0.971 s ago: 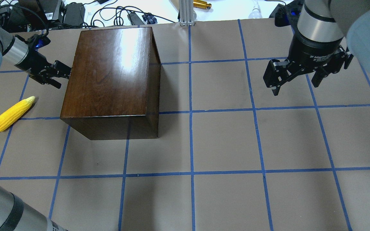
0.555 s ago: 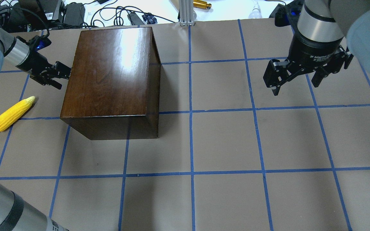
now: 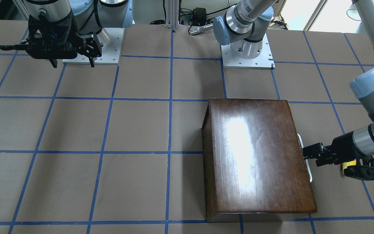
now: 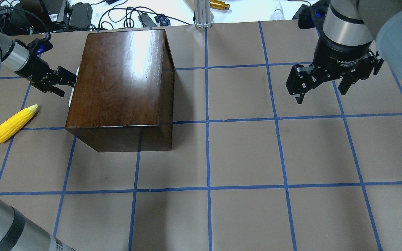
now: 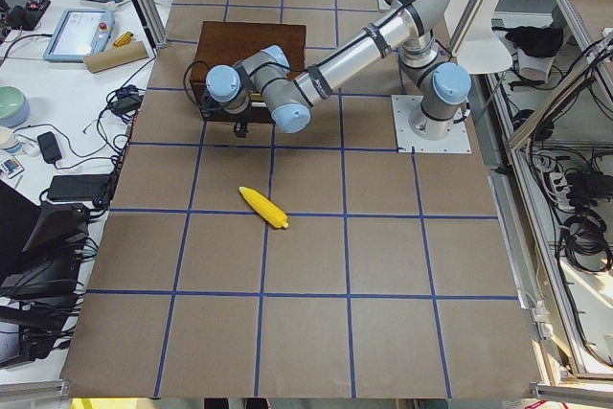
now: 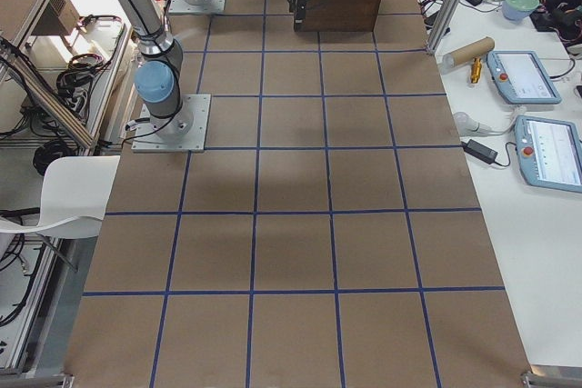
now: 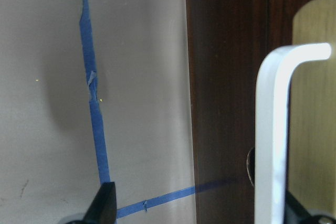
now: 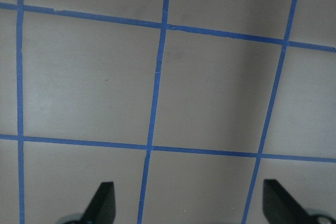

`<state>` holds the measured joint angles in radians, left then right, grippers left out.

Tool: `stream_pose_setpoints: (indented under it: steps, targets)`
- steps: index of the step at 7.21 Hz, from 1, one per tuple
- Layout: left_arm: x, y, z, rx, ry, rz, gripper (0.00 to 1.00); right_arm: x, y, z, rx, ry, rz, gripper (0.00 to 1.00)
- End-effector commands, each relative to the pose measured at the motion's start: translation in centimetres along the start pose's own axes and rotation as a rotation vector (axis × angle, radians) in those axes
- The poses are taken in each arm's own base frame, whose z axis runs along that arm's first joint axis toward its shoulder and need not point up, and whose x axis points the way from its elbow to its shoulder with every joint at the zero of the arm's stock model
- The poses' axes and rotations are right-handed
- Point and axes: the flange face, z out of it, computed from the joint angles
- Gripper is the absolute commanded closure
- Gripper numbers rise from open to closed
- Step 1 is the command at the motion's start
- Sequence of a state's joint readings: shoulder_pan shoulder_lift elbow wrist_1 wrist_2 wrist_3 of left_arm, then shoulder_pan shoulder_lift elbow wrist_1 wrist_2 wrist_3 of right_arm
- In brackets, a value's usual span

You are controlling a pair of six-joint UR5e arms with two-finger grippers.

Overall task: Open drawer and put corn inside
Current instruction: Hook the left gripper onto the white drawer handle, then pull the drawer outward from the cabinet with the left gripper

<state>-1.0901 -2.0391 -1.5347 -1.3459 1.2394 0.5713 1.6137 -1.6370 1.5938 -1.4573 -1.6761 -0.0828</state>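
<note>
- The table (image 4: 243, 157) is flat and brown, with blue tape lines (image 4: 208, 153) making big squares.
- A big dark shiny wooden box (image 4: 120, 80) sits on the far left part.
- A yellow corn (image 4: 13, 124) lies flat left of the box, not touching it.
- Two metal plates (image 3: 109, 45) sit on the robot's side.

There was one wooden box (image 4: 117, 80), one white handle (image 3: 308, 169), one corn cob (image 4: 12, 124), and two grippers: the left gripper (image 4: 69, 84) and the right gripper (image 4: 321, 96).
</note>
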Motion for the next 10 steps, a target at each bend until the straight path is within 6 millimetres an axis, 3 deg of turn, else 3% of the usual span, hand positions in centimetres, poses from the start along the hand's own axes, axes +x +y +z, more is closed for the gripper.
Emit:
stream_pose_setpoints:
  steps: [1, 10]
  targets:
    - [-1.6, 0.4, -0.6, 0.013, -0.002, -0.025, 0.0, 0.0, 0.0, -0.1, 0.001, -0.001, 0.0, 0.0]
    - [-6.9, 2.5, -3.3, 0.057, -0.008, -0.098, 0.0, 0.0, 0.0, -0.1, 0.001, 0.001, -0.001, 0.0]
